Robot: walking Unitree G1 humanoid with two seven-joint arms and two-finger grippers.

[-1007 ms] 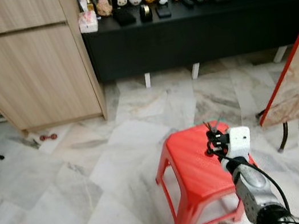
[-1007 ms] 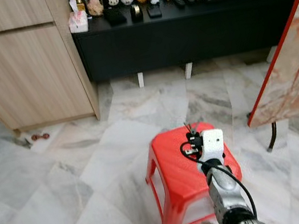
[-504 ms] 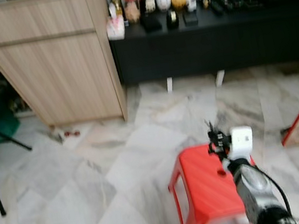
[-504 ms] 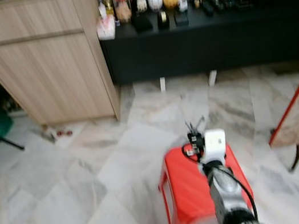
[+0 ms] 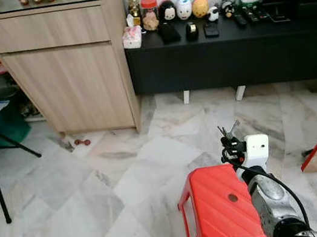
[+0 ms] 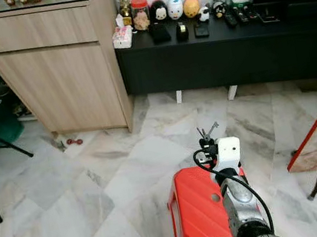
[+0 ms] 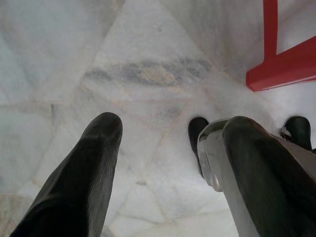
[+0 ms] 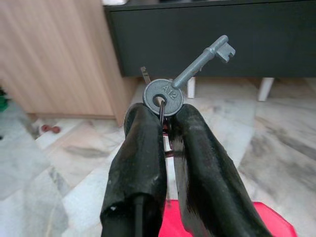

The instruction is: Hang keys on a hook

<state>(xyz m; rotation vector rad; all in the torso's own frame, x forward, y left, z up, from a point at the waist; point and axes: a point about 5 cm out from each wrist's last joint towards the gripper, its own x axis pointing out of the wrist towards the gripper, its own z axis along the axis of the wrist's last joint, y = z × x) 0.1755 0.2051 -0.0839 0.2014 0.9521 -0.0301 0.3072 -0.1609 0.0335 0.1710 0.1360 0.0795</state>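
Carrying keys (image 8: 170, 89) clenched in right tool (image 8: 168, 128) above red stool (image 5: 223, 208); left tool (image 7: 168, 148) hanging released; next, finding a hook.

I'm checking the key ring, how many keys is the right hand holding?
1 clearly: the key stamped A12 sticks up from the right hand. A thin sliver behind it may be another, partly hidden.

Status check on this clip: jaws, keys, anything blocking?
Right gripper raised, jaws shut on keys. Left gripper low, jaws open, empty. Red stool underfoot, wooden cabinet ahead; no hook seen.
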